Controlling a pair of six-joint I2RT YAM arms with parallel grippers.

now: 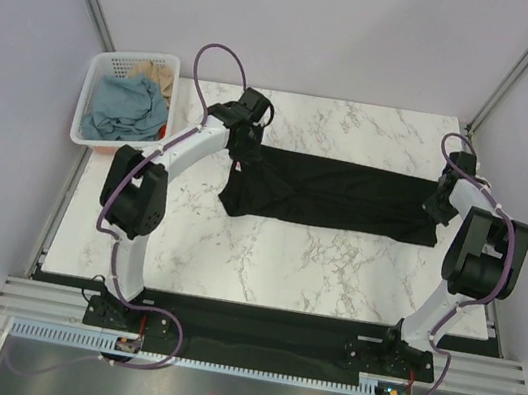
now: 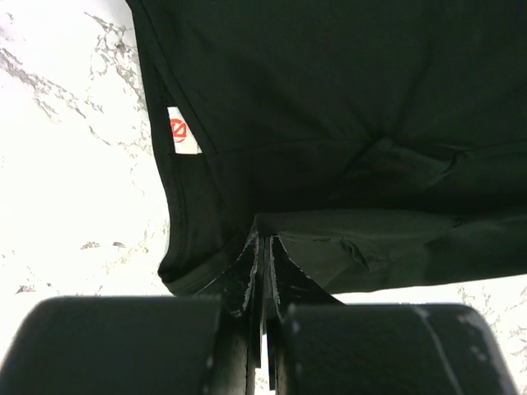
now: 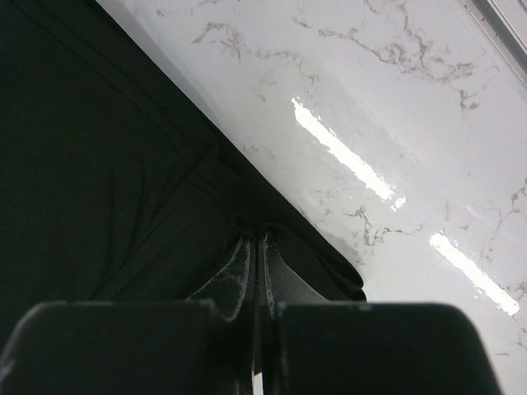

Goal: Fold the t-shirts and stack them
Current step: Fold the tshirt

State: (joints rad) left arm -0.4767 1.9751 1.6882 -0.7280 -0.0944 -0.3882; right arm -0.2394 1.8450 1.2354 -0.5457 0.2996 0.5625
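Found on counter (image 1: 284, 262), toward far side: black shirt (image 1: 335, 197), stretched long from left to right, creased, with label (image 2: 183, 130) near left end.

Left jaws pressed together, pinching fabric at far-left corner of black shirt. Right jaws likewise pressed together, pinching an edge at right end.

Judged as mid-fold: looks narrowed to a band, perhaps one lengthwise fold in, not yet a compact packet. Cannot tell number of layers from above. No stack seen anywhere on counter.

In basket (image 1: 87, 102) at far left, just off counter's corner: blue shirt (image 1: 122, 105) and tan shirt (image 1: 160, 74), both crumpled, neither folded.

Outstanding, by estimate: finish folding black shirt and set down as base of stack, then fetch, fold and stack other two. Early stage overall.
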